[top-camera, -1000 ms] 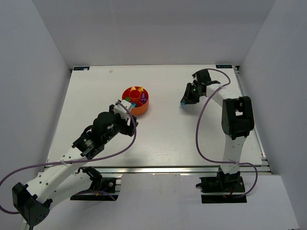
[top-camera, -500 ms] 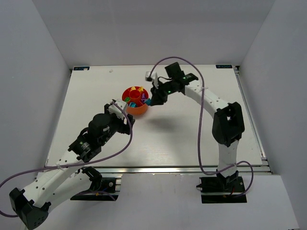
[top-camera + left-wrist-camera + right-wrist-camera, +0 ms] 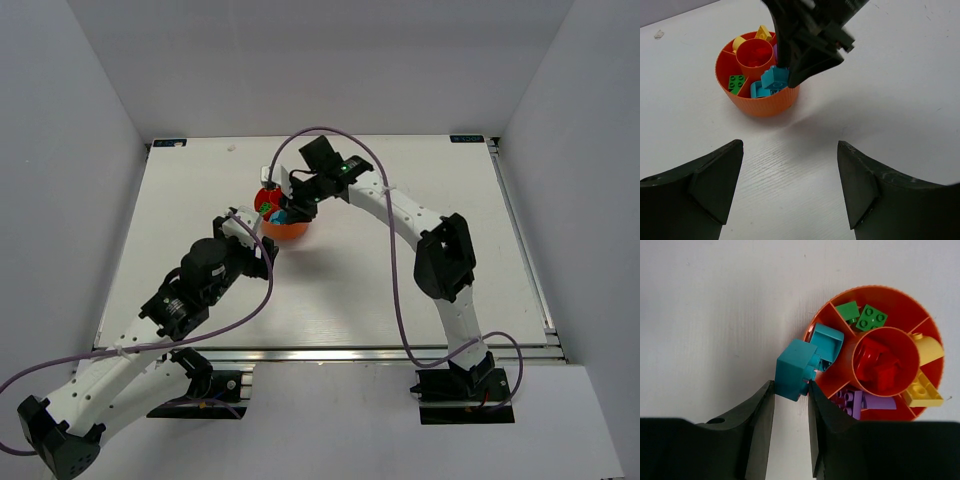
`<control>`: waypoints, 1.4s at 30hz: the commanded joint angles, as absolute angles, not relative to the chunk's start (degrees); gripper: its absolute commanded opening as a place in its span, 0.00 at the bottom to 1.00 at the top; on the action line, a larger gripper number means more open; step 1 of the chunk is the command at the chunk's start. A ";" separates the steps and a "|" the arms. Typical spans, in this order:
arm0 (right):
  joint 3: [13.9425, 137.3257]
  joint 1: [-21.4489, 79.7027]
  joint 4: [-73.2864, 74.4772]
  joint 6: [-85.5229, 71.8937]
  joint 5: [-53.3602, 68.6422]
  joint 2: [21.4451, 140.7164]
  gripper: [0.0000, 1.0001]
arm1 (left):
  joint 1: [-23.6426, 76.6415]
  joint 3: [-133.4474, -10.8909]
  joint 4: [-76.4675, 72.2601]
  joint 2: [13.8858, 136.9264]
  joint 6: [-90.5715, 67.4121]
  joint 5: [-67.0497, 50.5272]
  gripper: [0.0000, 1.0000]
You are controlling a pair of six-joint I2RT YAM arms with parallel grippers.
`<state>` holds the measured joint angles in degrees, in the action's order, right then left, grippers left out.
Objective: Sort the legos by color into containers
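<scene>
Robot lab: white-walled enclosure [image 3: 300,60] around bare table [image 3: 350,290].

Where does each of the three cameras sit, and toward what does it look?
Top external: high behind the robot, looking down on the white table; left arm and right arm show, bases at the bottom.
Left wrist: on the left arm, looking forward at the orange tub; the open left end effector frames the bottom.
Right wrist: on the right arm, looking straight down; the right end effector clamps a teal brick at the tub's rim.
Shared: both wrist views show the tub and that teal brick.
</scene>
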<state>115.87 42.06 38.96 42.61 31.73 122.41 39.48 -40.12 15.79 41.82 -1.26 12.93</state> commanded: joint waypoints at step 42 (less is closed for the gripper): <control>85.28 29.30 16.88 8.81 11.87 92.48 0.89 | 39.64 -42.71 16.08 49.39 -0.70 -3.13 0.98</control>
